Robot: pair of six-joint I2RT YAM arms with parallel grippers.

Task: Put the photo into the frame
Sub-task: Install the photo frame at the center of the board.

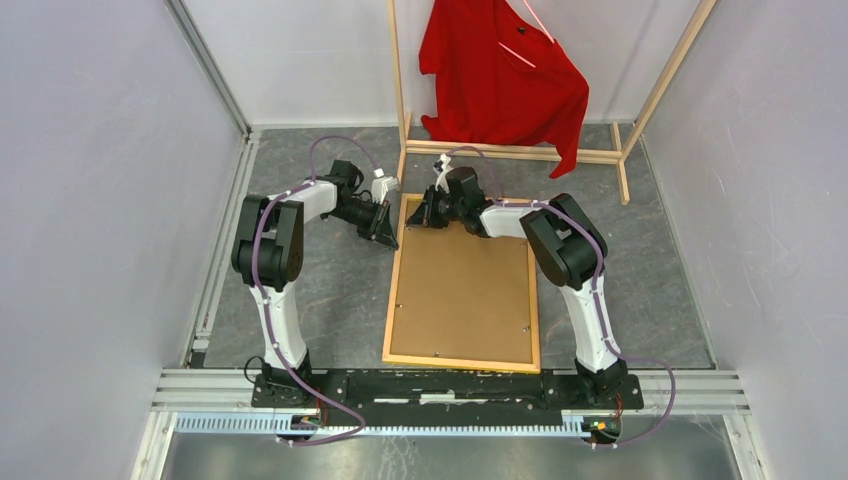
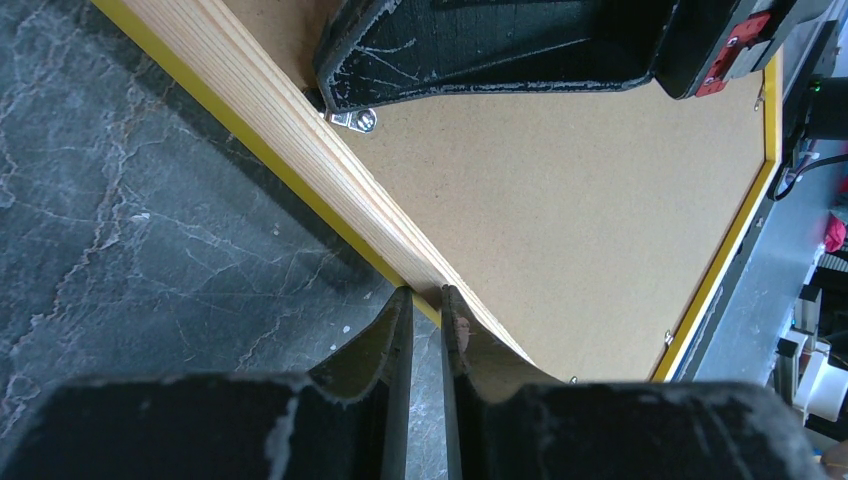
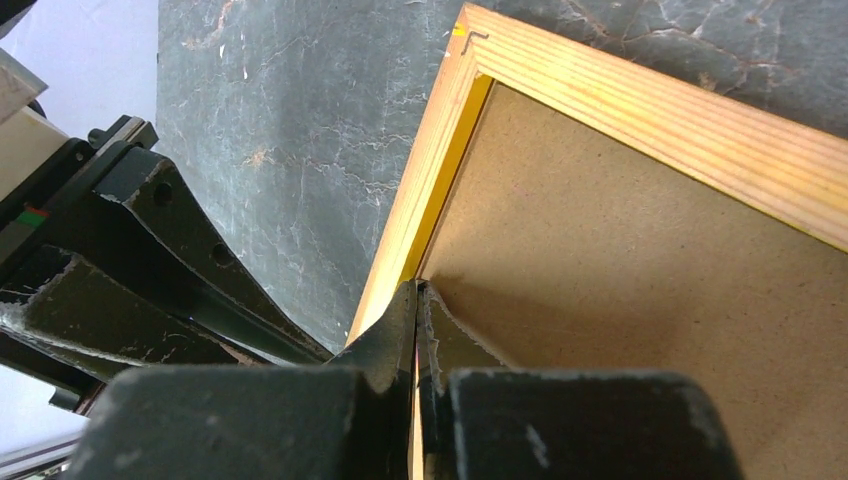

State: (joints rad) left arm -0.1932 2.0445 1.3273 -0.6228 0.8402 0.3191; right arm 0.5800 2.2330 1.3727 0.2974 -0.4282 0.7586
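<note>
The frame [image 1: 393, 300] lies face down on the table, light wood back up, yellow showing at its edges. A plain brown backing board [image 1: 465, 290] fills it. The photo is hidden. My left gripper [image 1: 388, 232] is at the frame's left rail near the far corner. In the left wrist view [image 2: 427, 293] its fingers stand a narrow slit apart, tips pinching the rail's outer edge. My right gripper [image 1: 422, 215] is over the far left corner. In the right wrist view [image 3: 416, 287] it is shut, tips at the seam between rail [image 3: 640, 110] and board [image 3: 650, 300].
A wooden clothes rack [image 1: 520, 152] with a red shirt [image 1: 500, 70] stands just beyond the frame's far edge. Grey walls close in left and right. A small metal tab [image 2: 355, 120] sits on the rail under my right gripper's finger [image 2: 480, 50].
</note>
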